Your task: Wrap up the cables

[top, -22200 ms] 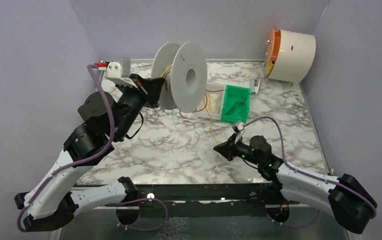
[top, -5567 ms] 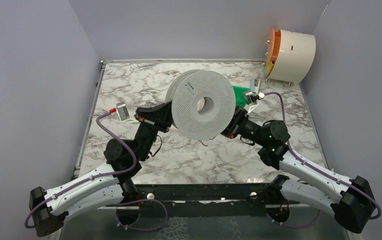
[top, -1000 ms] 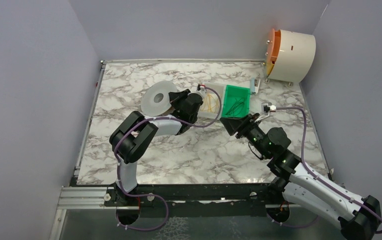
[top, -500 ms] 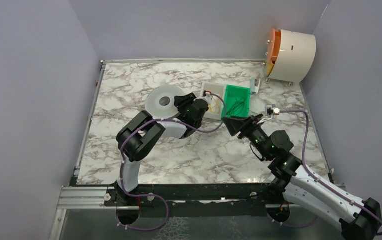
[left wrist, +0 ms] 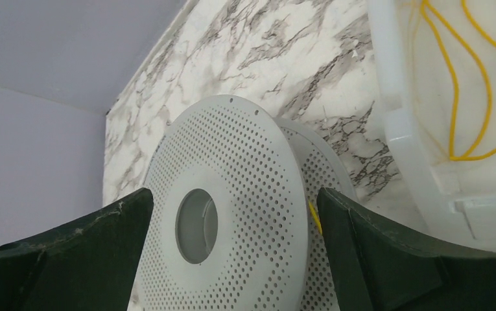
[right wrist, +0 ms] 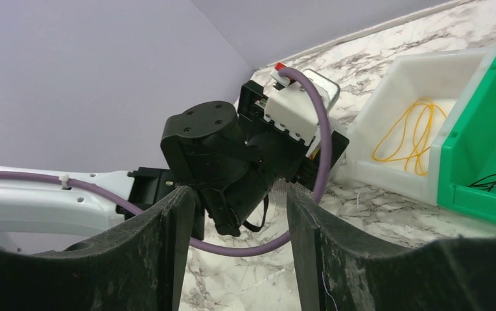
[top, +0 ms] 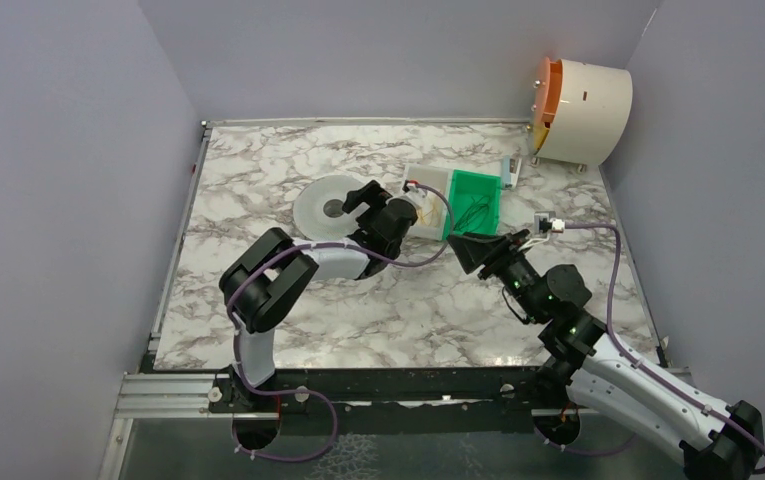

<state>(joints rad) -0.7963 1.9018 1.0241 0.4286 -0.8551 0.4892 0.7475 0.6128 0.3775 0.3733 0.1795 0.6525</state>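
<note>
Yellow cables point(left wrist: 456, 78) lie in the white bin point(left wrist: 407, 162) just right of the spread, empty left claw point(left wrist: 232, 214) (right claw point(right wrist: 235, 240) also spread).

The spool point(left wrist: 225, 220) looked like pale matt plastic, full of tiny holes, and it lay on a smooth table point(top: 258, 180) with a grey-veined marble look. The white bin point(right wrist: 420, 91) and the green bin point(right wrist: 485, 149) looked like smooth plastic, and the yellow cables point(right wrist: 407, 139) looked thin and smooth. The left gripper point(left wrist: 232, 253) fingers point(left wrist: 83, 240) looked dark, matt and a bit rough.
</note>
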